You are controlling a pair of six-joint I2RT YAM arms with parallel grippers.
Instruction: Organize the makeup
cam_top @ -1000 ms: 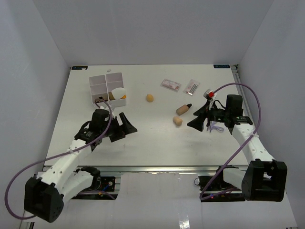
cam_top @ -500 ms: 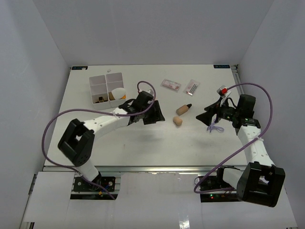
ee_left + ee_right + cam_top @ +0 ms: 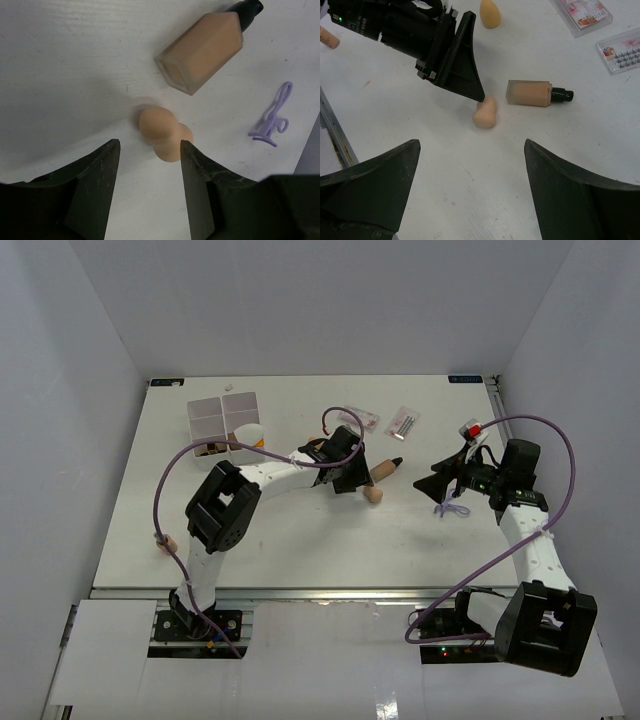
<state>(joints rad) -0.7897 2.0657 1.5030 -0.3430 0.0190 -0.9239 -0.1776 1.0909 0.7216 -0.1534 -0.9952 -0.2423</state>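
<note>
Sponge (image 3: 164,135), just beyond part-open left end effector (image 3: 150,145) jaws

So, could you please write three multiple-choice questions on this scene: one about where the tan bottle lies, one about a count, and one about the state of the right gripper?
1. Where is the tan bottle?
A) in the near right corner
B) next to a beige sponge, not touching it
C) in the far left corner

2. How many clear flat packets can be seen?
A) one
B) two
C) four

3. The right gripper is
A) open and empty
B) shut on a sponge
C) shut on the bottle

Answers:
1 B: the left wrist view shows a strip of white surface between them.
2 B: the right wrist view shows two, side by side.
3 A: its fingers stand wide apart with nothing between them.
</note>
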